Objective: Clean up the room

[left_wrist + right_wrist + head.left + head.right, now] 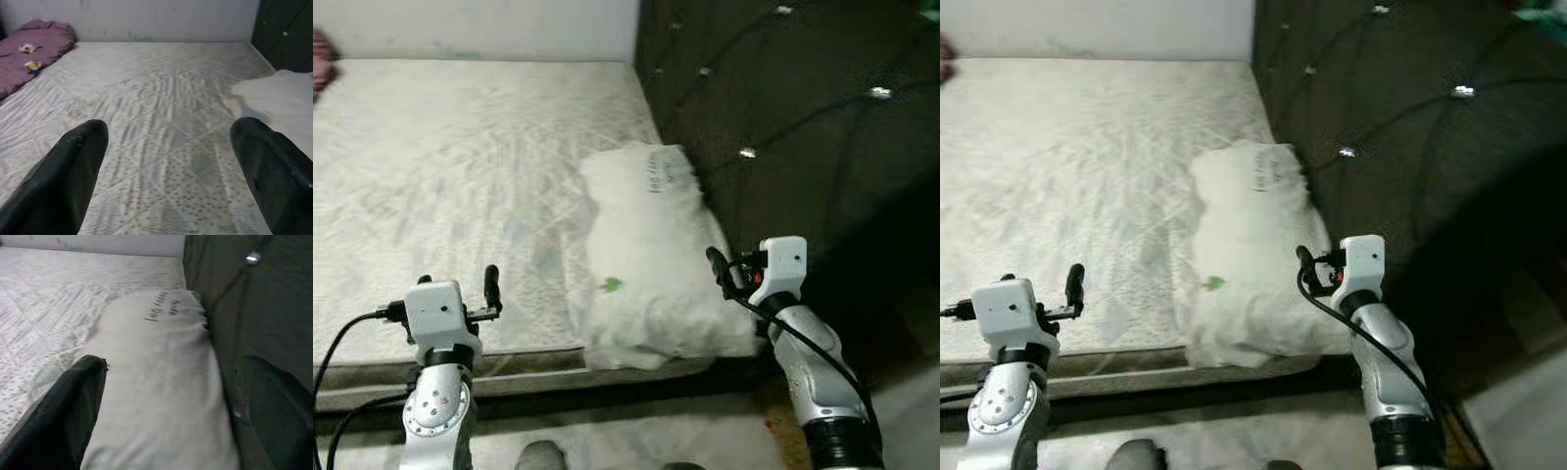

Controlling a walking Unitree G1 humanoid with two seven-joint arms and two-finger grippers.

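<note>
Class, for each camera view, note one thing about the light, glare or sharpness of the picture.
Left eye view: glare on the headboard studs, pillow brightly lit. Right eye view: deep shadow beside the right gripper. Left wrist view: gripper fingers blurred, mattress sharper. Right wrist view: soft all over, pillow lettering still readable.

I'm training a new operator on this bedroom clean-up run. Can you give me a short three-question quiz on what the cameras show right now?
1. True or false: the white pillow lies against the dark tufted headboard.
2. Which gripper is closer to the pillow: A) left gripper, B) right gripper?
3. Fill in: at the mattress's far corner lies a ____ cushion with flower patterns.

Key: 1 true. 2 B; it hovers open at the pillow's near end, beside the headboard. 3 purple.
</note>
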